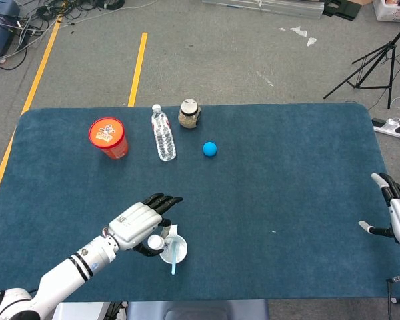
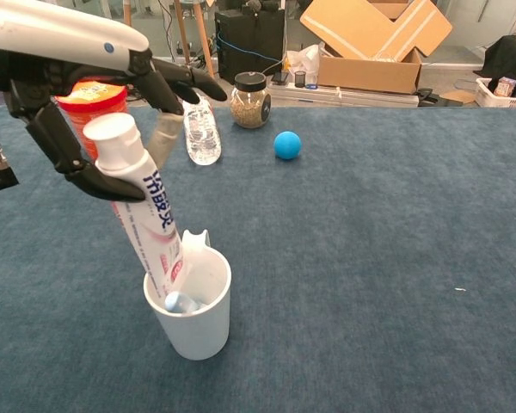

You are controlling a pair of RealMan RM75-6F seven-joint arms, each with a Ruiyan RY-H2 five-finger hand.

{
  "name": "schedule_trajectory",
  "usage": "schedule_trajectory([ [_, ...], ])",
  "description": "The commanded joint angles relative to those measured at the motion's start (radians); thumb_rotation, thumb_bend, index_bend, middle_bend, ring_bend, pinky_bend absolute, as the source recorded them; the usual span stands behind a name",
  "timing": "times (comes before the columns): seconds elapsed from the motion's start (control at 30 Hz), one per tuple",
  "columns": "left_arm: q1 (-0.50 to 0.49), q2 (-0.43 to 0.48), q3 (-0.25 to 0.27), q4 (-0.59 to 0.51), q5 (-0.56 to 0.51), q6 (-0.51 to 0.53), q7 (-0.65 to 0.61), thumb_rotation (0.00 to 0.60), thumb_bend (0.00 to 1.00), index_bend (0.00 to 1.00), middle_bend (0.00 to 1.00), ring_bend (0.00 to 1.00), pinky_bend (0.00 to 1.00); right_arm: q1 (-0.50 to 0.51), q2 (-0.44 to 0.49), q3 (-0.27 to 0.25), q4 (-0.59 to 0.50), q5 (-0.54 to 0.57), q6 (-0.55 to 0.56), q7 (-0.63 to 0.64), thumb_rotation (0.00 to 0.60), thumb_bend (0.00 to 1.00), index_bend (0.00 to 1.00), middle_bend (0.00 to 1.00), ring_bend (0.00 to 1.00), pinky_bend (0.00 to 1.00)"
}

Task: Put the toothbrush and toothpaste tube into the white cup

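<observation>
The toothbrush (image 2: 179, 301) already sits inside the white cup (image 2: 189, 327). The left hand (image 2: 86, 95) holds the toothpaste tube (image 2: 142, 215) by its capped end, its tail past the rim (not released); the right hand (image 1: 397, 217) idles open.

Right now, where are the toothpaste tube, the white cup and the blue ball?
toothpaste tube (image 2: 146, 225), chest view, on its printed body.
white cup (image 2: 193, 331), chest view, on its outer wall.
blue ball (image 2: 286, 144), chest view, on its middle.
</observation>
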Motion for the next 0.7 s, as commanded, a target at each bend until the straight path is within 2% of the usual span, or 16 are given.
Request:
schedule_trajectory([
  [0.03, -0.004, -0.02, 0.008, 0.024, -0.005, -0.001, -0.006, 0.6, 0.61, 0.69, 0.0, 0.0, 0.0, 0.0, 0.001, 0.0, 0.0, 0.0, 0.0, 0.002, 0.6, 0.0, 0.12, 0.1, 0.15, 0.57],
  [0.23, 0.0, -0.056, 0.019, 0.077, 0.003, -0.003, -0.034, 0.6, 0.61, 0.6, 0.0, 0.0, 0.0, 0.0, 0.001, 0.0, 0.001, -0.001, 0.0, 0.005, 0.6, 0.0, 0.12, 0.1, 0.15, 0.57],
  [0.57, 0.009, -0.094, 0.039, 0.122, 0.032, -0.025, -0.081, 0.6, 0.61, 0.57, 0.0, 0.0, 0.0, 0.001, 0.001, 0.001, 0.002, 0.003, -0.003, 0.002, 0.6, 0.0, 0.12, 0.1, 0.15, 0.57],
  [0.7, 0.014, -0.108, 0.045, 0.131, 0.052, -0.035, -0.104, 0.6, 0.61, 0.51, 0.0, 0.0, 0.0, 0.001, 0.001, 0.002, 0.003, 0.004, -0.004, 0.005, 0.6, 0.0, 0.12, 0.1, 0.15, 0.57],
])
